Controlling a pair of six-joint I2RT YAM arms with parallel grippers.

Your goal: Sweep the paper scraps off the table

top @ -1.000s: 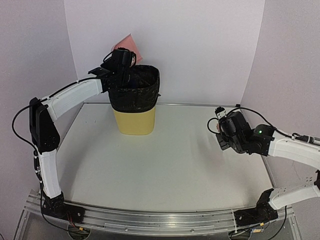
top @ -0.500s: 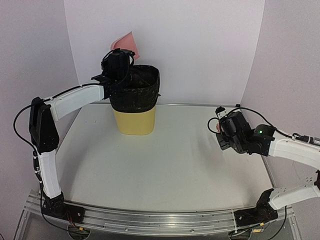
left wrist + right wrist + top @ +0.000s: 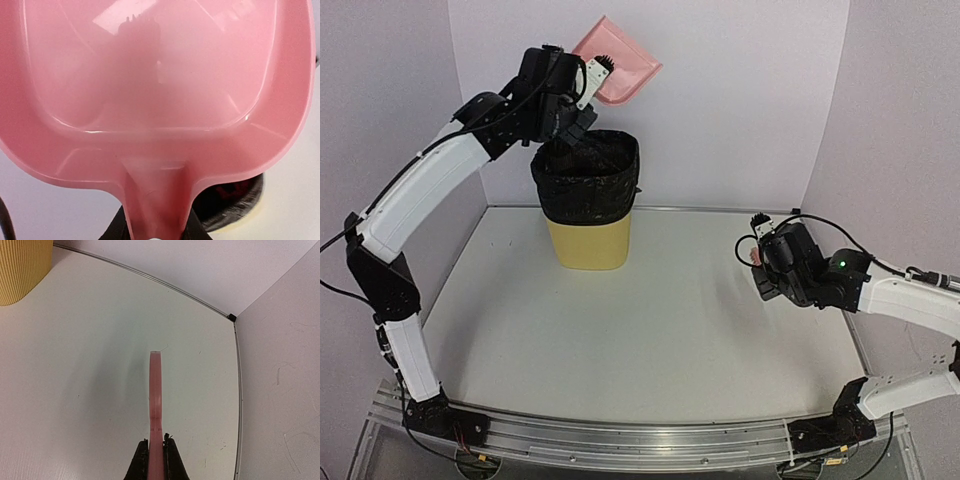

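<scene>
My left gripper (image 3: pixel 586 82) is shut on the handle of the pink dustpan (image 3: pixel 618 70) and holds it high above the bin (image 3: pixel 588 195), tilted up toward the back wall. In the left wrist view the dustpan (image 3: pixel 160 85) fills the frame, with its handle between my fingers (image 3: pixel 156 229); its inside looks empty. My right gripper (image 3: pixel 757 254) is shut on the pink brush (image 3: pixel 156 400), seen edge-on, well above the table (image 3: pixel 650 320) at the right. No paper scraps show on the table. A reddish shape lies inside the bin's black bag (image 3: pixel 239 189).
The yellow bin with its black bag liner stands at the back left of the table; its side shows in the right wrist view (image 3: pixel 22 270). White walls (image 3: pixel 740 100) close in the back and both sides. A metal rail (image 3: pixel 640 440) runs along the front edge.
My left arm has swung up and to the right, lifting the dustpan from behind the bin's rim to high above it. The right arm has not moved.
</scene>
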